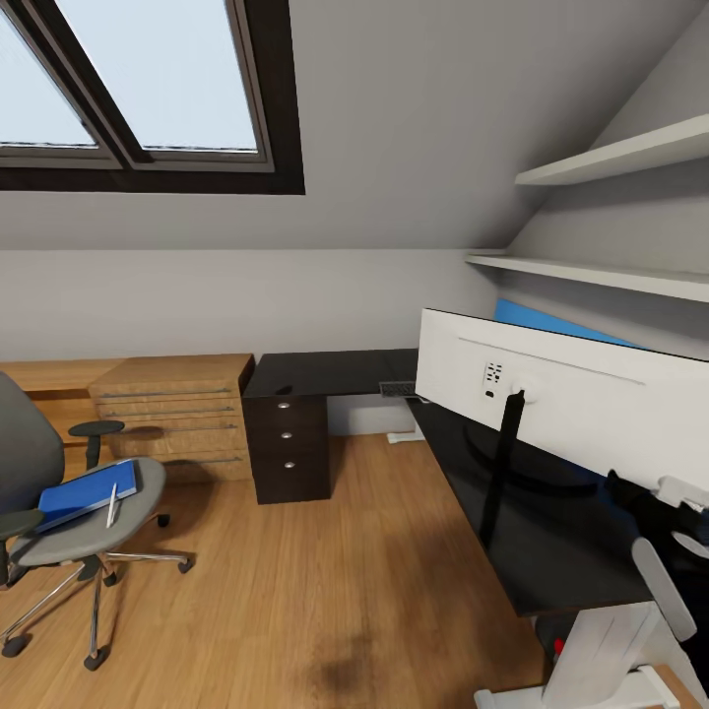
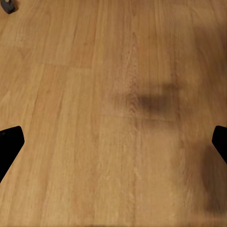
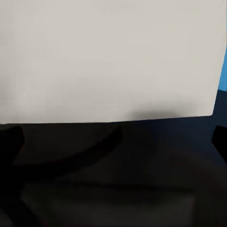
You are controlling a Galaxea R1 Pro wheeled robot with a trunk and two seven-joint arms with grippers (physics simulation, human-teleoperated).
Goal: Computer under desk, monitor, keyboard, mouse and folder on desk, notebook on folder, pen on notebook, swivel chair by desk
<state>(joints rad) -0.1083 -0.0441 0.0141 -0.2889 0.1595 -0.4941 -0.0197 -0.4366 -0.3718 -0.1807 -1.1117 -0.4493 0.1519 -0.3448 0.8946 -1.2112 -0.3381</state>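
Folder (image 1: pixel 87 492): flat, stiff, light (pen (image 1: pixel 112 504) may roll off); pinch an overhanging edge.
Left gripper (image 2: pixel 113 142): fingers spread, empty.
Right gripper (image 3: pixel 116 137): likewise spread.

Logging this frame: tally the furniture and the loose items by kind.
Grey swivel chair: 1
Black L-shaped desk: 1
Light wooden dresser: 1
White wall shelves: 2
Wide white-backed monitor: 1
Bright blue folder: 1
Silvery pen: 1
Total: 8
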